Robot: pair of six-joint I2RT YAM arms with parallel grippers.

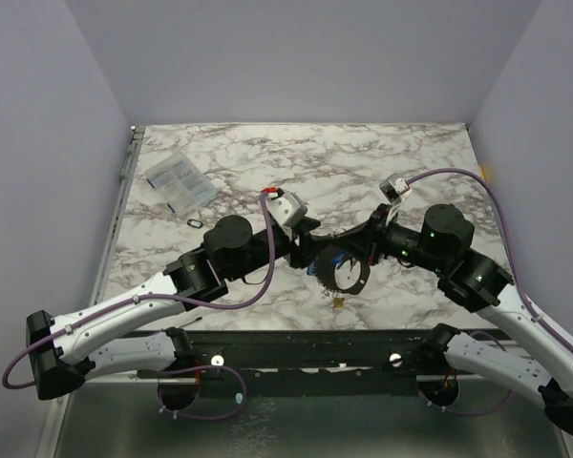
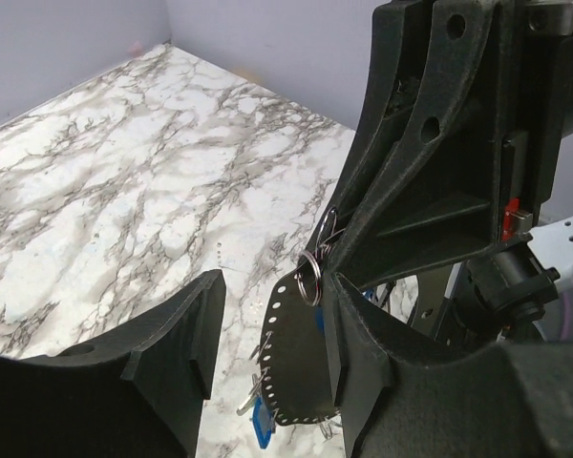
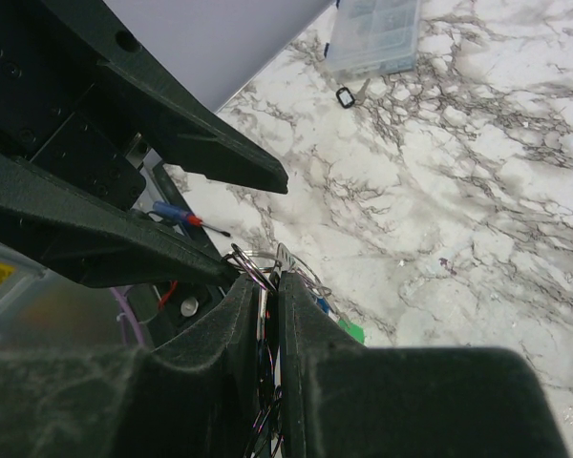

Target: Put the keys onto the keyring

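Note:
The keyring [image 2: 308, 281] hangs in mid-air with a black stitched leather fob [image 2: 301, 358] below it. My right gripper [image 3: 272, 282] is shut on the keyring [image 3: 251, 260], coming down from above in the left wrist view. A blue key [image 2: 260, 421] dangles under the fob, and blue and green keys [image 3: 351, 331] peek out beside the right fingers. My left gripper [image 2: 260, 315] is open around the fob, which lies against its right finger [image 2: 392, 382], apart from the left one. A yellowish key [image 1: 337, 301] lies on the table below both grippers [image 1: 336, 250].
A clear plastic packet [image 1: 180, 181] lies at the back left with a small black ring-shaped piece [image 1: 195, 221] beside it. A small screwdriver [image 3: 177, 215] rests near the arm bases. The marble table [image 1: 411, 172] ends at purple walls.

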